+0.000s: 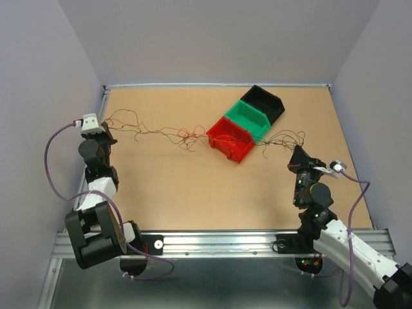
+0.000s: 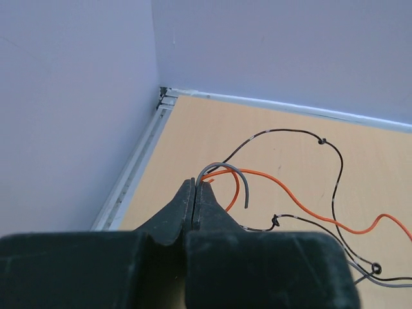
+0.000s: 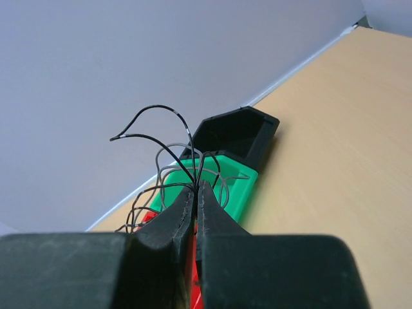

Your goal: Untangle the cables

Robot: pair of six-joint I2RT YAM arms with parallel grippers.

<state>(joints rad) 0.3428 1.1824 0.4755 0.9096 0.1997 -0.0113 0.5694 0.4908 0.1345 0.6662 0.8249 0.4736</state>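
top view: the cables (image 1: 183,137) lie as one loose string of hair-thin, kinked wires across the far half of the table (image 1: 193,199), a matte tan board w/ a fine speckle. i see them run from the left gripper (image 1: 108,133) near the far-left corner, across the top of the red bin, to the right gripper (image 1: 297,154); densest snarl sits just left of the red bin (image 1: 230,140).

bins: three glossy moulded plastic boxes w/ open scooped fronts, touching in a diagonal row: red nearest, green bin (image 1: 251,119) in the middle, black bin (image 1: 267,103) farthest.

left wrist view: my left gripper's fingertips (image 2: 183,199), matte black wedges, are pressed together on a grey wire (image 2: 239,183) that arches out of the tip and hooks down. an orange wire (image 2: 290,196) leaves the same pinch and snakes rt. over the board; a black wire (image 2: 335,174) w/ small knots loops beyond it.

right wrist view: right gripper's fingertips (image 3: 209,206) also closed flat, pinching a tuft of black and grey wire ends that fan upward in springy curls; longest black loop (image 3: 161,109) stands above the rest. green and black bins show behind the tuft, a sliver of red below.

surrounds: smooth pale lilac walls (image 1: 212,38); brushed metal rail (image 1: 225,241) along the near edge.
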